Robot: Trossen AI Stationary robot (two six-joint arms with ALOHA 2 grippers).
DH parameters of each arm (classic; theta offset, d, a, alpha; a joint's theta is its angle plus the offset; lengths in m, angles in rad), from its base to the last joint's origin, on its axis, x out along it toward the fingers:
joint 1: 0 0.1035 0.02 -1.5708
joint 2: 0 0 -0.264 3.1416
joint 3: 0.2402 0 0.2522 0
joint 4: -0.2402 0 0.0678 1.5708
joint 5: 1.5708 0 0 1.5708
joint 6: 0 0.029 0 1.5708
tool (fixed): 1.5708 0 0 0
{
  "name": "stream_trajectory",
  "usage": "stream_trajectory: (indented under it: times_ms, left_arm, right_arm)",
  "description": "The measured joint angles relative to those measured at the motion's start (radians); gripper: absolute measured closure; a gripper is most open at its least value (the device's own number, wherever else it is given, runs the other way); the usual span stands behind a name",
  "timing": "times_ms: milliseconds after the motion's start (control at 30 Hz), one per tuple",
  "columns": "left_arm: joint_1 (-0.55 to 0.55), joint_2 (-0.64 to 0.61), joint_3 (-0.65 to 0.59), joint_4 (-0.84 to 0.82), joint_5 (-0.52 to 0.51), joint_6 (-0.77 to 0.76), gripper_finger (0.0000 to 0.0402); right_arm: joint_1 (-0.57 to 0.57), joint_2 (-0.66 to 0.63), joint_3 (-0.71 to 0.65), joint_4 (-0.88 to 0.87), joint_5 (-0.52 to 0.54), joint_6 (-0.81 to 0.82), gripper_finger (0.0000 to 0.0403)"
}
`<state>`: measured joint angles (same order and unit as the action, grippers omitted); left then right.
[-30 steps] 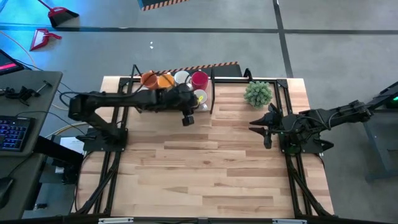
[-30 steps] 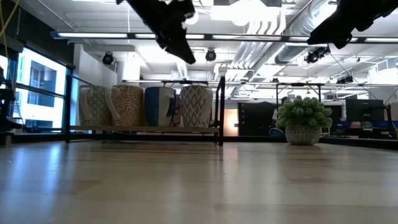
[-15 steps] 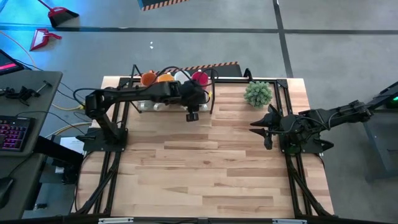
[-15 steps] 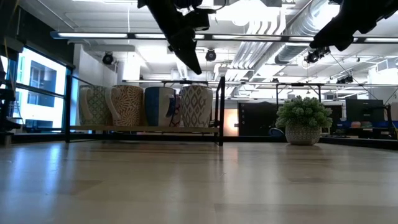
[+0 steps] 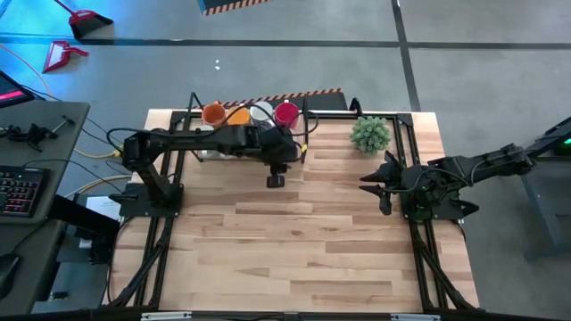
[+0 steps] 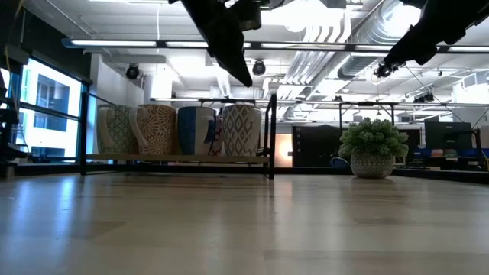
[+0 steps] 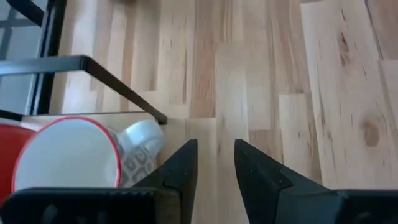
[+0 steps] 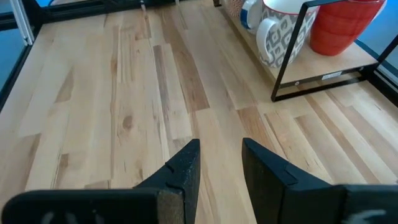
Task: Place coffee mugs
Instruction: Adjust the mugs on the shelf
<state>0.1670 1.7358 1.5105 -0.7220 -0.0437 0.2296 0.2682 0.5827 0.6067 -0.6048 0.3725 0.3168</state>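
Your coffee mugs (image 5: 250, 114) sit bunched on the black wire rack (image 5: 308, 134) at the table's far edge, around 11 o'clock from the table centre. From above you can pick out an orange mug (image 5: 213, 113), a yellow-orange one (image 5: 236, 116), a white one (image 5: 261, 111) and a red mug (image 5: 286, 113) at the rack's 3 o'clock end. From table height you see four patterned mugs (image 6: 197, 131) standing upright in a row on the rack's shelf, close side by side. In the left wrist view a red mug stands next to a grey-patterned white mug (image 7: 140, 149) with a white inside, both behind the rack's black bar.

Your left gripper (image 5: 276, 180) hangs above the table just off the rack's 6 o'clock side, near its 3 o'clock corner. Its fingers (image 7: 180, 168) stand a narrow gap apart with only bare wood between them; it holds nothing.

Your right gripper (image 5: 368, 181) waits at about 3 o'clock over the light wooden table (image 5: 294, 241), at 6 o'clock from the small green potted plant (image 5: 370, 135). Its fingers (image 8: 186, 165) are also slightly parted and empty.
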Motion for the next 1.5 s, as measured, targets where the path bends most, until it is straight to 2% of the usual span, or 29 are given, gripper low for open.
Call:
stream_trajectory:
  times_ms: [200,333,767,1500]
  left_arm:
    - [-0.01,0.045,0.0,-0.009,-0.005,-0.001,0.0332]
    - [-0.009,0.083,0.0,-0.007,-0.044,0.01,0.0341]
    - [0.055,0.118,-0.001,0.017,-0.079,0.019,0.0341]
    - [0.089,0.118,-0.001,0.016,-0.101,0.045,0.0342]
  right_arm:
    - [0.0,0.0,0.0,0.0,-0.001,0.005,0.0304]
    - [0.0,0.0,0.0,0.0,-0.003,0.026,0.0304]
    - [0.0,0.0,0.0,0.002,-0.006,0.024,0.0304]
    - [0.0,0.0,0.0,0.002,-0.009,0.023,0.0304]
